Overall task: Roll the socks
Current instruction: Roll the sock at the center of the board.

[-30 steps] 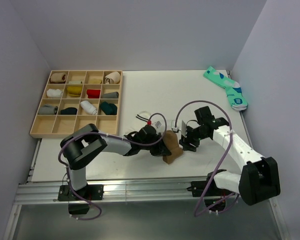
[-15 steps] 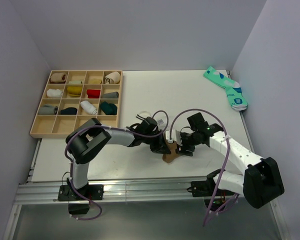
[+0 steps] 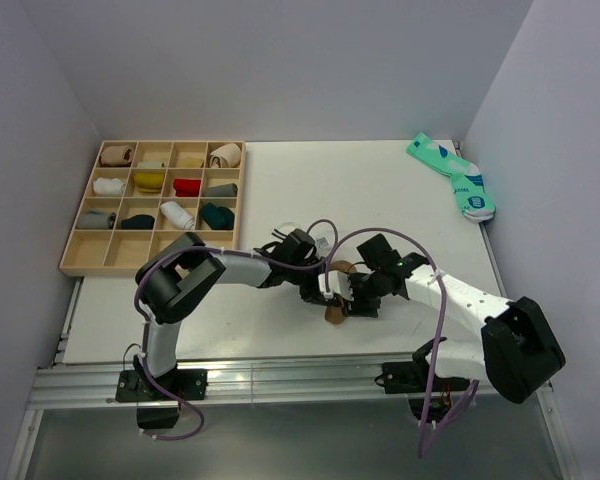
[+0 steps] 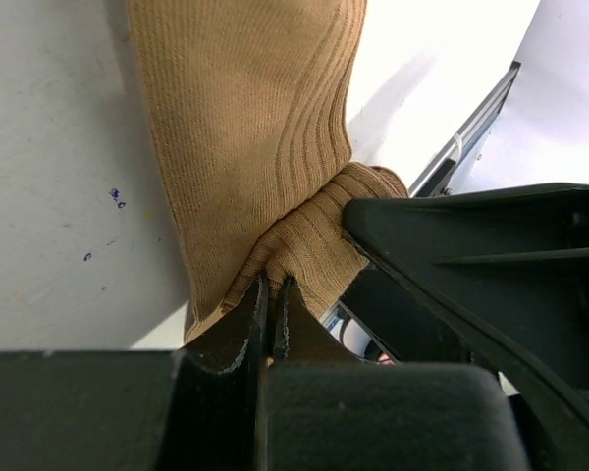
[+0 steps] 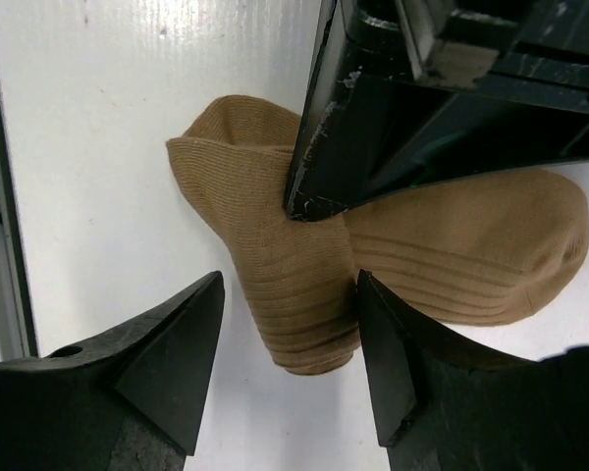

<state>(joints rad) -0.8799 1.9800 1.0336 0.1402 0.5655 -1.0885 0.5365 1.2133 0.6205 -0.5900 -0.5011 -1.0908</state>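
tan-brown sock [image 3: 333, 314]: lies bunched on the table [image 3: 310, 180] toward 6 o'clock, near the front edge, between both grippers.
left gripper [image 3: 326, 290]: closes fully on a gathered ribbed fold of that sock, pinched between the fingertips [image 4: 240, 339] in the left wrist view; enters the right wrist view from 1 o'clock.
right gripper [image 5: 290, 294]: stands spread wide, grips nothing; straddles the sock's ribbed end, one finger at 8 o'clock of it, the other at 4 o'clock; contact not determinable.
teal pair [image 3: 452, 176]: lies flat at the 2 o'clock corner, well apart.
white sock [image 3: 283, 231]: shows partly behind the left arm [image 3: 240, 272].
compartment tray [image 3: 73, 262]: sits at 10 o'clock, holds rolled socks [image 3: 187, 187].
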